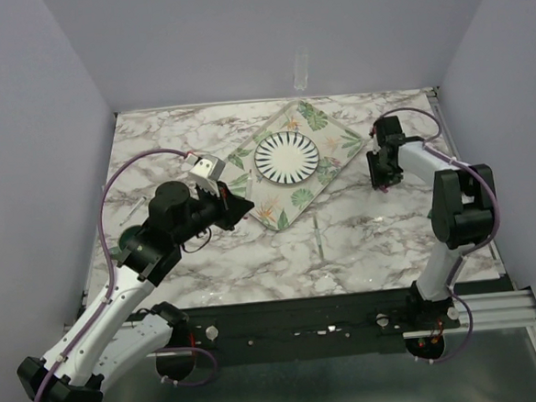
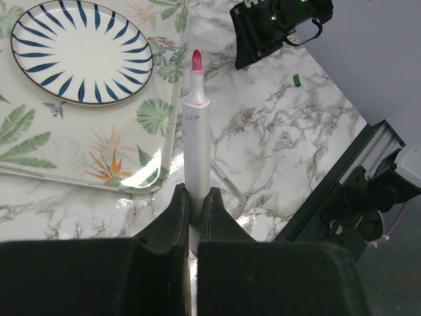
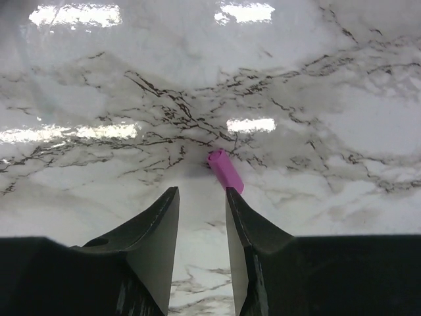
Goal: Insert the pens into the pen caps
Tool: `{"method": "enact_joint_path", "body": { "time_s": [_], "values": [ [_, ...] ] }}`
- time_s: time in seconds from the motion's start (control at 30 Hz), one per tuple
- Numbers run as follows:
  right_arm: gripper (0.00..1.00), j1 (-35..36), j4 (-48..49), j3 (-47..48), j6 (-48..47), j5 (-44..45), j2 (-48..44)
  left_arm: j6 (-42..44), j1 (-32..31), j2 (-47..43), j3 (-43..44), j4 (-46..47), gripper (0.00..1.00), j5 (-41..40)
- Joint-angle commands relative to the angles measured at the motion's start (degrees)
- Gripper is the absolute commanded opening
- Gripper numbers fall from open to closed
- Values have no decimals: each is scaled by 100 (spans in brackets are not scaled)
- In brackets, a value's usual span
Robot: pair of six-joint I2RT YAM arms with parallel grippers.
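The white-barrelled marker with a bare pink tip [image 2: 196, 131] is clamped by its back end in the closed jaws of the left arm [image 1: 110, 313]. It points forward along the edge of the cream leaf-patterned tray [image 2: 79, 158]. Its short magenta plastic cap [image 3: 225, 170] lies on its side on the glossy marble desk [image 3: 99, 79]. It is just ahead of the right arm's [image 1: 426, 158] jaws, which stand apart and empty.

The nearest risk lies at the cap. It sits off the gap's centre, more in front of one finger than between the two. A straight descent would likely land that finger on it. Being round on a slick surface, the cap could roll or skid away.

The marker is held so far back that pressing it home may pivot it in the jaws and skew the tip. A tilted cap would make this worse.

A small green piece [image 2: 297, 79], possibly another cap, lies close by and could be knocked.
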Motion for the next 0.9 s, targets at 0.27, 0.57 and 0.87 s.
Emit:
{"method": "enact_joint_path", "body": {
  "time_s": [0.27, 0.57, 0.87],
  "values": [
    [42, -29, 96, 447, -919, -166, 548, 50, -28, 41, -33, 103, 0, -109],
    [48, -47, 236, 701, -1164, 359, 424, 42, -28, 67, -42, 112, 0, -74],
    [58, -723, 157, 1940, -384, 370, 1022, 33, -28, 32, -68, 120, 0, -101]
  ]
}}
